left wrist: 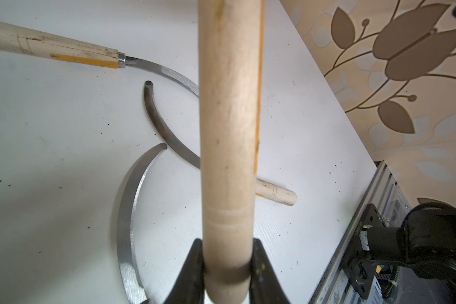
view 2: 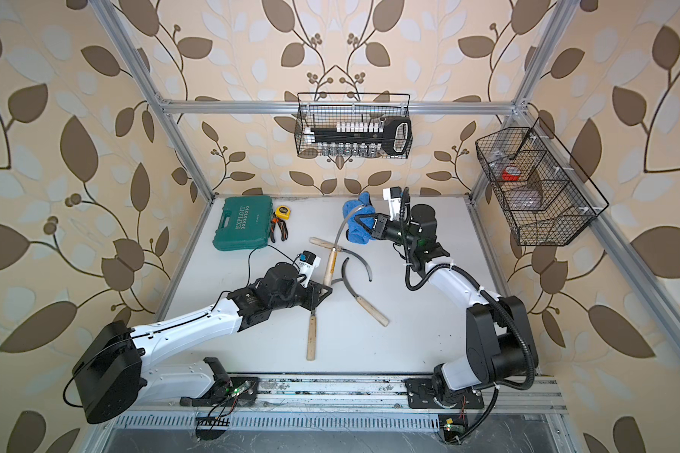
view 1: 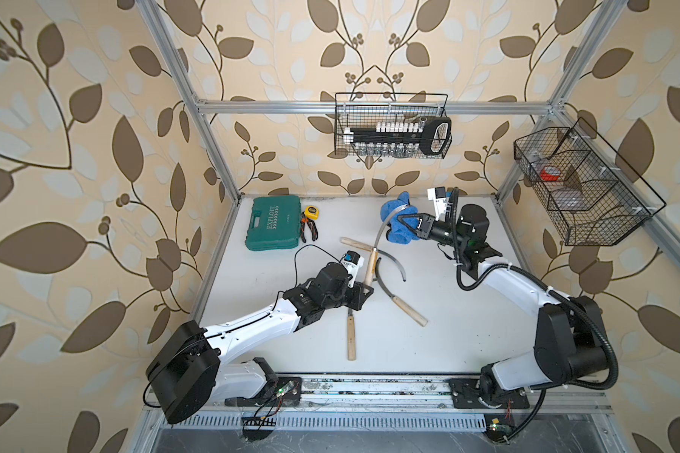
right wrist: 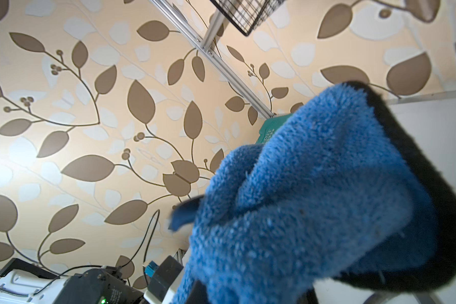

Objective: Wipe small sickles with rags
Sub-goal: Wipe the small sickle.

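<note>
Pale wood runs down the middle of the left wrist view. The left gripper [left wrist: 228, 265] is clamped narrow on the butt of the held sickle [view 1: 371, 264], whose blade rises toward the upper centre of the frame. The left arm stretches low from the lower left, with its wrist bent in at the centre. The right arm climbs from the lower right and folds at the elbow. Its forearm points left, and the right gripper [view 1: 411, 225] is pinched tight on the blue microfibre cloth [view 1: 393, 206], which bunches around that raised blade.

There are four sickles. Besides the held one, a second sickle [view 1: 353, 243], a third sickle [view 1: 409, 312] and a fourth sickle [view 1: 351, 337] lie flat at mid-frame (the fourth's blade runs under the left gripper). There is one cloth.

A green tool case [view 1: 273, 229], a yellow tape measure [view 1: 311, 211] and orange-handled pliers [view 1: 309, 231] sit together at the table's upper left. One wire basket [view 1: 342, 125] hangs on the back wall and another wire basket [view 1: 605, 219] on the right wall. The white table [view 1: 468, 321] lies bare at lower right, between the sickles and the right arm.
</note>
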`<state>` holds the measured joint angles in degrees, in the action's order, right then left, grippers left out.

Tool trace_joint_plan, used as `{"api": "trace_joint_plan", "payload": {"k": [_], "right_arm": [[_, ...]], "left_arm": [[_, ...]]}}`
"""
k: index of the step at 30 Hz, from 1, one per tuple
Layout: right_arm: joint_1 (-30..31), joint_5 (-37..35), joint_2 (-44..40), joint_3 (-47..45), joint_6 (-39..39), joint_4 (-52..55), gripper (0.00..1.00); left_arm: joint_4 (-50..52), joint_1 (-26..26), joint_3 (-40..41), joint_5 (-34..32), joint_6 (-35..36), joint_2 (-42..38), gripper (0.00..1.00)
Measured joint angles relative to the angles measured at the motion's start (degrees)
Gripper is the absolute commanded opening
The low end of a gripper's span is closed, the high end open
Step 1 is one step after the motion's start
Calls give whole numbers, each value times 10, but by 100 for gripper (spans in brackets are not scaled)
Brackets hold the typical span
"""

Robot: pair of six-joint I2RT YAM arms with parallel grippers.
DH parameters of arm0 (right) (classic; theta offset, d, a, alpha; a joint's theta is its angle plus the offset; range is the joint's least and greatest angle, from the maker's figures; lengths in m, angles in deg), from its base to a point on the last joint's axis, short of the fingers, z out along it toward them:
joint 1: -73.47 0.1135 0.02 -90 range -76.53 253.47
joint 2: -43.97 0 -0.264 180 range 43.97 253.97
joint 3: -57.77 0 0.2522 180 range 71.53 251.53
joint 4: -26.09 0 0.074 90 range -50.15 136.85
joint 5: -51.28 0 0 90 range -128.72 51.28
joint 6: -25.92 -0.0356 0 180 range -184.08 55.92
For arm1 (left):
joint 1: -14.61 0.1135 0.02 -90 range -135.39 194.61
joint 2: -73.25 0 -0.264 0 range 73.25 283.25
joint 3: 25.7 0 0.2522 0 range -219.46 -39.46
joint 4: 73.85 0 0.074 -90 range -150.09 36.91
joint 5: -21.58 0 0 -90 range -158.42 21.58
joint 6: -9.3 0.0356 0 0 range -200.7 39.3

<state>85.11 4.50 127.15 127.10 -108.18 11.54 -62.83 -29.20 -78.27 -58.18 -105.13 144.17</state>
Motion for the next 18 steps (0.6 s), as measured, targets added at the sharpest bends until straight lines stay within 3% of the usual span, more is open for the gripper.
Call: {"api": "trace_joint_plan", "payload": {"k": [11,18], "right_arm": [[-102,-66,-213,-86,7,58,0],[-111,-247,-458,-232,52,224,0]], "left_arm": [[29,0,14,-40,-21,-18,0],[90,0,7,-95,-71,-17,0]]}}
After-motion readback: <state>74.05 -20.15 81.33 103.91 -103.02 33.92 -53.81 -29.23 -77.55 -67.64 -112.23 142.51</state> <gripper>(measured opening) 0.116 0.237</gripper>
